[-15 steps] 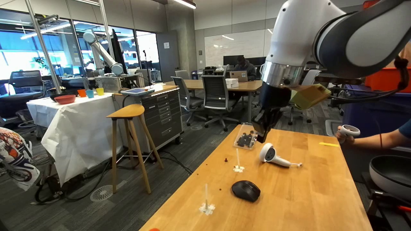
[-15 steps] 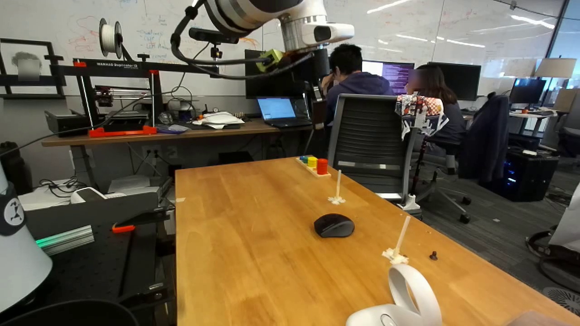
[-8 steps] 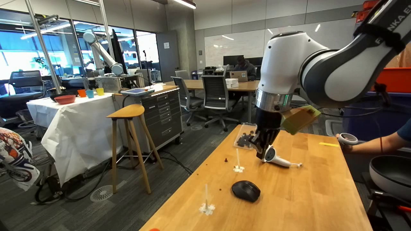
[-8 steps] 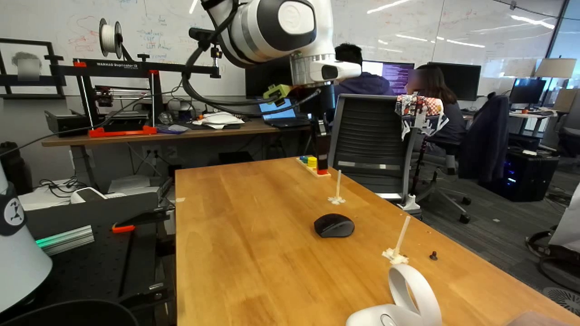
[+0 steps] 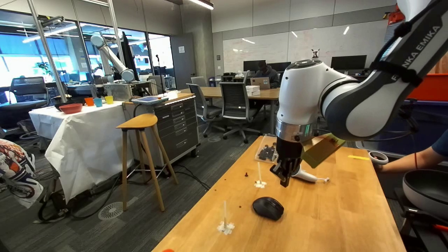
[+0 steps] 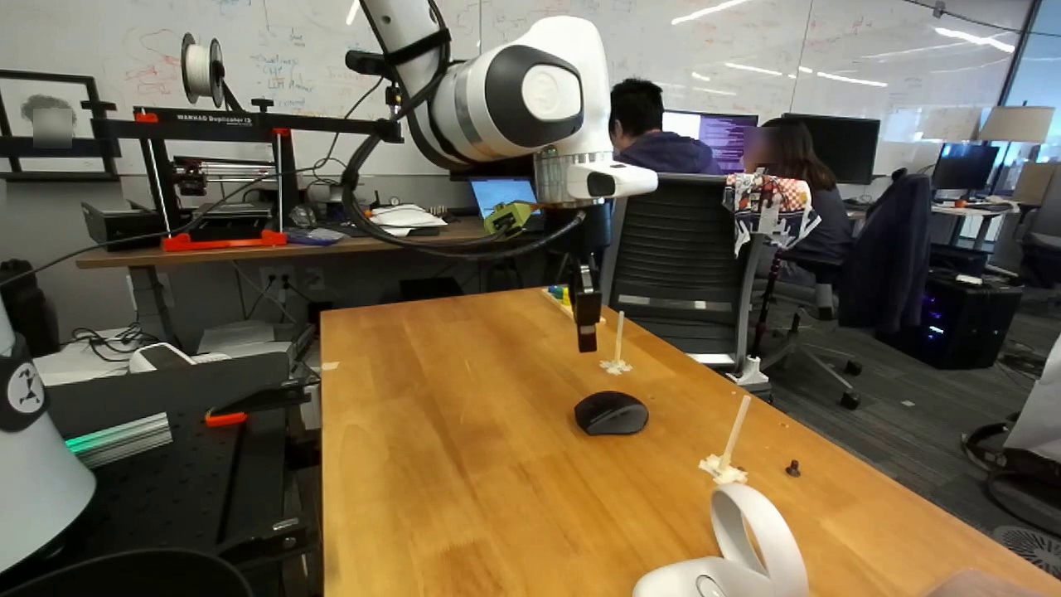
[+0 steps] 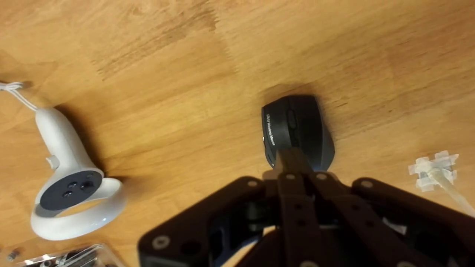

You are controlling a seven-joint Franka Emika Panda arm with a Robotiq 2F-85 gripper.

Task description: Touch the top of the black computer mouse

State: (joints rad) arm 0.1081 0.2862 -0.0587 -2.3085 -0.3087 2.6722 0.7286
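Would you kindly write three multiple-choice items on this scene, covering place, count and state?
1. In the wrist view, where is the white VR controller relative to the black computer mouse?
A. right
B. left
C. on top
2. How many taped sticks rise from the wooden table?
A. one
B. four
C. two
3. How does the gripper stand to the mouse?
A. apart
B. gripping it
C. pressing its top

1 B, lying toward that view's left edge.
2 C, as both exterior views show two.
3 A, as both exterior views show a gap between them.
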